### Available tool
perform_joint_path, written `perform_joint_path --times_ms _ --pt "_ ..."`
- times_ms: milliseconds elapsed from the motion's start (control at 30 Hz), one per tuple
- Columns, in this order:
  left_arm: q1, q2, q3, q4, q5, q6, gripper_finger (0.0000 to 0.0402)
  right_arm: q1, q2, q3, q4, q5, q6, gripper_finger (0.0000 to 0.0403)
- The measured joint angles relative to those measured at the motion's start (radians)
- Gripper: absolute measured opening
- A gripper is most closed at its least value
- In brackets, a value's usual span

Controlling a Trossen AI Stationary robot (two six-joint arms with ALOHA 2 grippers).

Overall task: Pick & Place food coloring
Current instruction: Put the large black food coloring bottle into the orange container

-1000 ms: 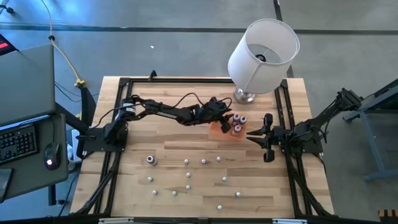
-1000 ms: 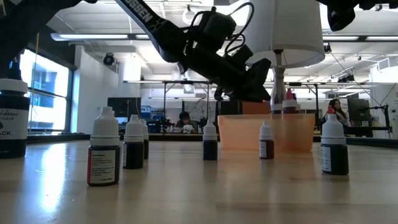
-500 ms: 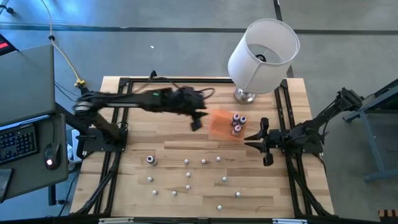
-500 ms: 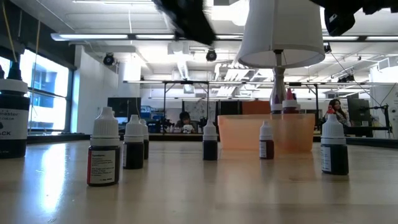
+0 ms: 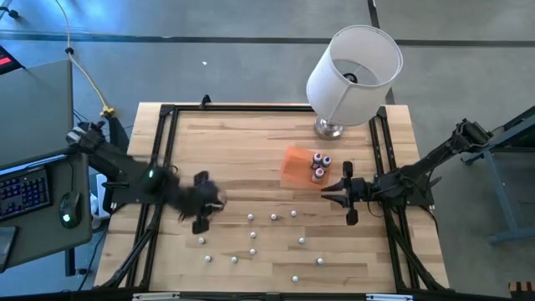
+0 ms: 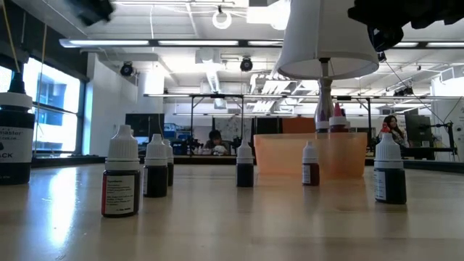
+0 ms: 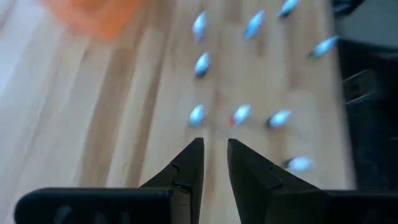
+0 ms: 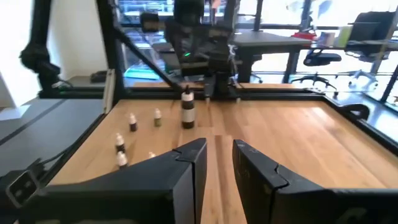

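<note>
A pale plank bench (image 5: 251,150) carries the food coloring (image 5: 252,237): tiny white-capped bottles scattered at six o'clock, three already in the translucent orange tray (image 5: 294,164). The left end effector (image 5: 203,209), nearly closed and empty, hovers at eight o'clock; it should descend squarely over one slick cap. The right end effector (image 5: 341,193) waits at three o'clock, similarly narrow.
</note>
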Motion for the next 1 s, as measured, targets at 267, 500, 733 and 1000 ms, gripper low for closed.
perform_joint_path --times_ms 267,500,733,1000 --pt "-0.220 -0.003 -0.138 -0.034 -0.329 -0.393 0.0084 0.000 0.001 0.000 0.014 -0.044 -0.005 0.0071" --pt "-0.264 0.012 -0.139 -0.032 -0.334 -0.399 0.0132 0.000 0.000 0.000 0.020 -0.047 -0.024 0.0071" --pt "-0.353 0.055 -0.139 -0.199 -0.334 -0.594 0.0147 0.000 0.000 0.000 0.016 -0.088 -0.026 0.0071" --pt "-0.443 0.063 -0.139 -0.240 -0.413 -0.746 0.0147 0.000 0.000 0.000 0.013 -0.090 -0.026 0.0071"
